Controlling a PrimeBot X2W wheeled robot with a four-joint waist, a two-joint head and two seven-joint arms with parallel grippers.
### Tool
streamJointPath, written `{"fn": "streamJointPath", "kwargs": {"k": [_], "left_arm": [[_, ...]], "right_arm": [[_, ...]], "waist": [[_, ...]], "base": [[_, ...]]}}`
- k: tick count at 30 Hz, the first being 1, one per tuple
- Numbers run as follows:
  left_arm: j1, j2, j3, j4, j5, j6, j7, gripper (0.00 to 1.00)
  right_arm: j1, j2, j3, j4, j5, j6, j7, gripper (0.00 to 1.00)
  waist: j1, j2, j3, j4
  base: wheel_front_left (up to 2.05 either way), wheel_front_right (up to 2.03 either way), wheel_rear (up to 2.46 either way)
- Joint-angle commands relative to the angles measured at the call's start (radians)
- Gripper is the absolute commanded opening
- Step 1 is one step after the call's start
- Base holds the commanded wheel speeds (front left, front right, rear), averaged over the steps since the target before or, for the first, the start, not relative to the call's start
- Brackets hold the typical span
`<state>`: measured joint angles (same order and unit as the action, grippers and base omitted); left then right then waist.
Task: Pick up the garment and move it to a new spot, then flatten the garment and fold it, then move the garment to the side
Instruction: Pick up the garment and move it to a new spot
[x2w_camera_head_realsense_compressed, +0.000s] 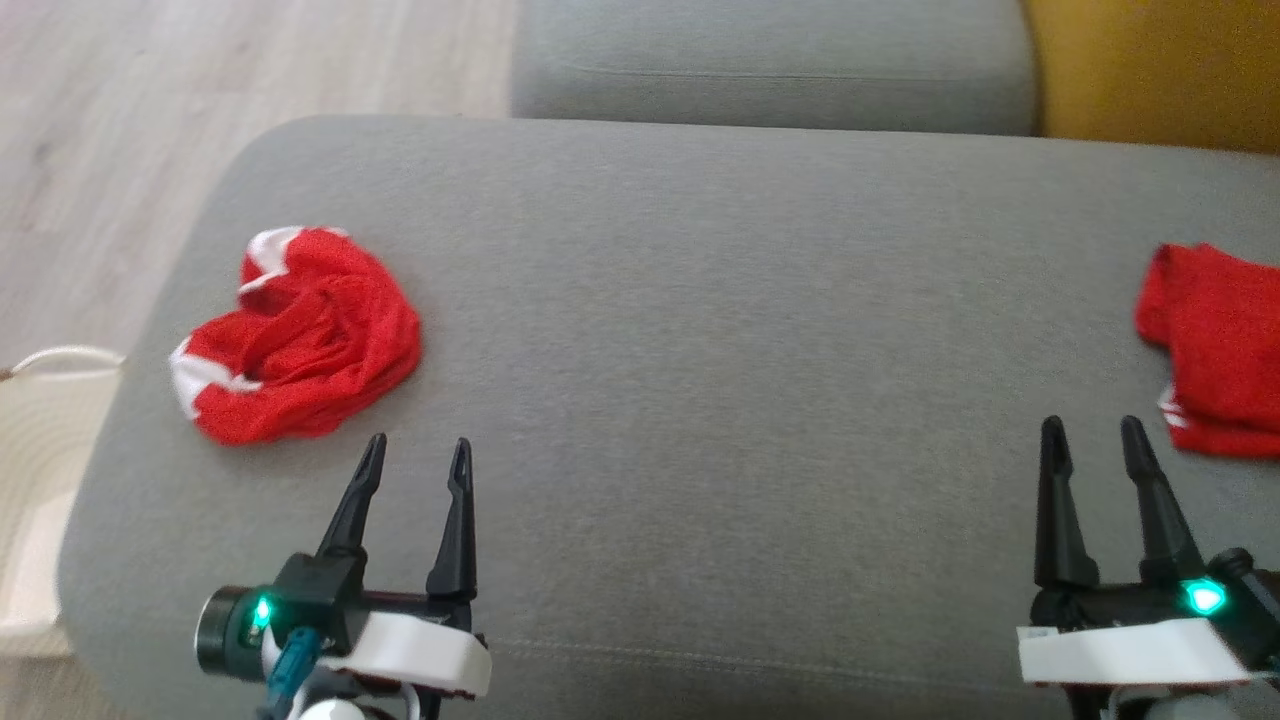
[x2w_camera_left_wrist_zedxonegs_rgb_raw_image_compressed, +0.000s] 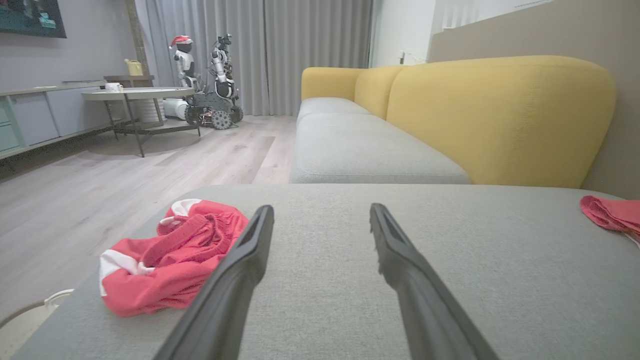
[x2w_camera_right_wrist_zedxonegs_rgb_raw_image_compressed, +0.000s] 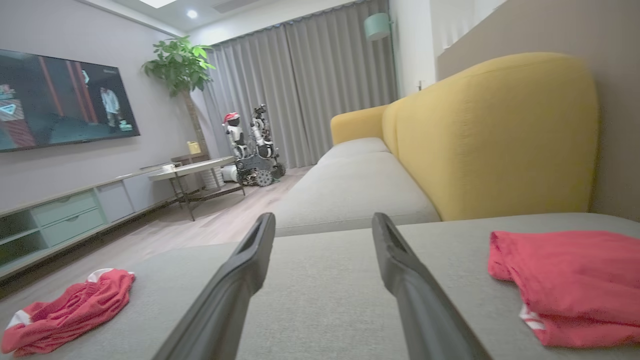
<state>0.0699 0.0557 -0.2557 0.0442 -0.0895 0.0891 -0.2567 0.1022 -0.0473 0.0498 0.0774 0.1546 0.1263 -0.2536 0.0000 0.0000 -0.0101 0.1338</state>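
Two dark-fingered grippers sit lowest in the head view, both above a grey cushion (x2w_camera_head_realsense_compressed: 720, 350). The left gripper (x2w_camera_head_realsense_compressed: 420, 445) has its jaws apart and empty, fingertips just short of the garment (x2w_camera_head_realsense_compressed: 305, 335) without touching it. The garment, red with white trim, lies crumpled near the cushion's left end. The right gripper (x2w_camera_head_realsense_compressed: 1092, 428) also stands open and holds nothing, just beside a second garment (x2w_camera_head_realsense_compressed: 1215, 350), red and lying flatter at the cushion's right edge. Pale wood floor (x2w_camera_head_realsense_compressed: 120, 120) runs along the left, and a yellow backrest (x2w_camera_head_realsense_compressed: 1160, 70) shows at the top right.

In the left wrist view, the left gripper (x2w_camera_left_wrist_zedxonegs_rgb_raw_image_compressed: 321, 212) points along the cushion (x2w_camera_left_wrist_zedxonegs_rgb_raw_image_compressed: 450, 260) with its fingers spread wide and bare fabric between them. The garment (x2w_camera_left_wrist_zedxonegs_rgb_raw_image_compressed: 170, 260) is bunched just left of the left finger, at the cushion's edge. The second garment (x2w_camera_left_wrist_zedxonegs_rgb_raw_image_compressed: 610, 212) is well apart at the far right. Another robot (x2w_camera_left_wrist_zedxonegs_rgb_raw_image_compressed: 215, 85) stands by grey curtains beyond a round table (x2w_camera_left_wrist_zedxonegs_rgb_raw_image_compressed: 135, 93).

In the right wrist view, the right gripper (x2w_camera_right_wrist_zedxonegs_rgb_raw_image_compressed: 324, 220) is likewise parted and empty. The second garment (x2w_camera_right_wrist_zedxonegs_rgb_raw_image_compressed: 570, 285) lies to its right, the crumpled garment (x2w_camera_right_wrist_zedxonegs_rgb_raw_image_compressed: 70, 307) far off at the lower left. A wall screen (x2w_camera_right_wrist_zedxonegs_rgb_raw_image_compressed: 60, 100) and a plant (x2w_camera_right_wrist_zedxonegs_rgb_raw_image_compressed: 180, 62) stand behind.
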Motion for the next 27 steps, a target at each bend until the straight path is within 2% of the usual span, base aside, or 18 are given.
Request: {"fn": "streamJointPath", "kwargs": {"k": [1, 15, 27], "left_arm": [[-0.048, -0.005, 0.027, -0.041, 0.004, 0.010, -0.005, 1.00], [-0.050, -0.005, 0.023, -0.083, -0.006, 0.024, -0.005, 1.00], [-0.042, -0.005, 0.026, -0.093, -0.005, 0.023, -0.005, 1.00]], "right_arm": [[-0.030, -0.003, 0.036, -0.039, 0.001, 0.004, -0.008, 1.00], [-0.039, -0.003, 0.076, -0.029, -0.004, 0.004, -0.008, 1.00], [-0.032, -0.003, 0.082, -0.020, 0.000, 0.004, -0.008, 1.00]], "waist": [[0.0000, 0.0000, 0.005, 0.046], [0.0000, 0.0000, 0.023, 0.281], [0.0000, 0.0000, 0.021, 0.374]], "base": [[0.00, 0.00, 0.00], [0.00, 0.00, 0.00], [0.00, 0.00, 0.00]]}}
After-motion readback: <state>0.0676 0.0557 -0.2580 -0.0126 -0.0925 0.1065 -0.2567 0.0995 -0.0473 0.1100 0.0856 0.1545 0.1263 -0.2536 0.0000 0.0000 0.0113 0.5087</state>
